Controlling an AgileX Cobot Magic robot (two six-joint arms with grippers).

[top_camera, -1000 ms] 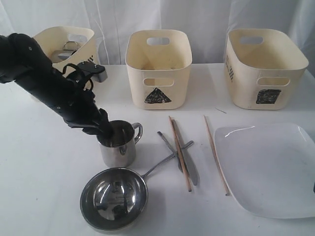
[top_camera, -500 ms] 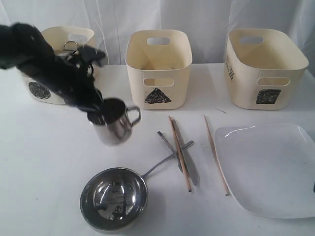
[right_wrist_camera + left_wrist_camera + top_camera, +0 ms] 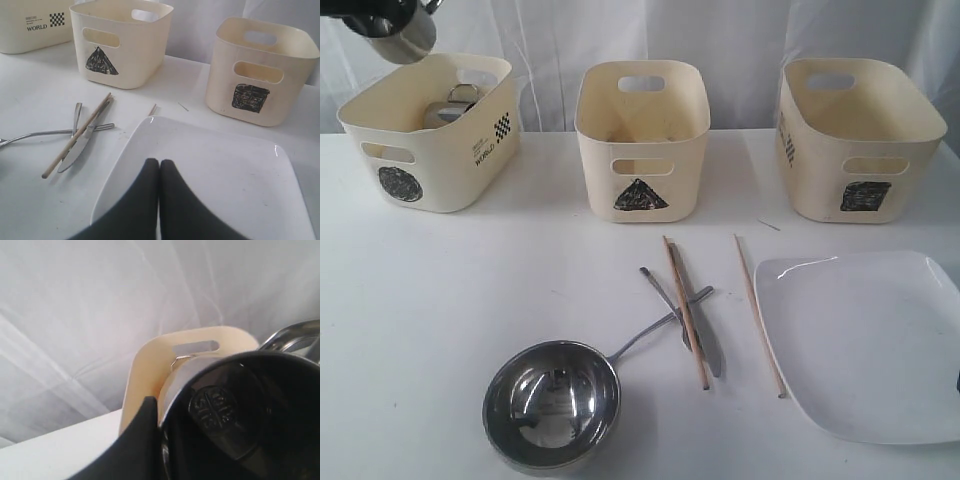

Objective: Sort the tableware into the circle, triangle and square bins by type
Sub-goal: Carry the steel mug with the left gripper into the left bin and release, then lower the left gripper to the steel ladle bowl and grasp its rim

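Two claws show. The left claw [image 3: 162,436] grips the wall of a steel handled mug [image 3: 402,35], with one black finger [image 3: 142,440] outside it and the other side hidden in the dark cup. It holds the mug in the air at the top corner of the exterior view. Beneath this claw sits the cream plastic rounded bin with a black scribbled circle [image 3: 430,150] and a checker-pattern label. A second steel mug [image 3: 460,100] rests inside that bin, well below the held one.

The right claw [image 3: 159,163] has its black fingers [image 3: 147,175] pressed together with nothing between them. It hangs over the large white square plate [image 3: 225,170]. Ahead of its tips stands the cream plastic bin with a black scribbled square [image 3: 260,70]. Ahead and toward the left claw's side stands the cream plastic bin with a black scribbled triangle [image 3: 120,40].

Beside the plate, on that same side of the right claw, lies one thin wooden chopstick [image 3: 760,315]. Farther that way the steel cutlery [image 3: 705,345] lies crossed, with another wooden chopstick across it. The round steel bowl [image 3: 552,405] sits farthest from the right claw, upright on the white table [image 3: 440,300], touching or just hiding the end of one long cutlery handle.
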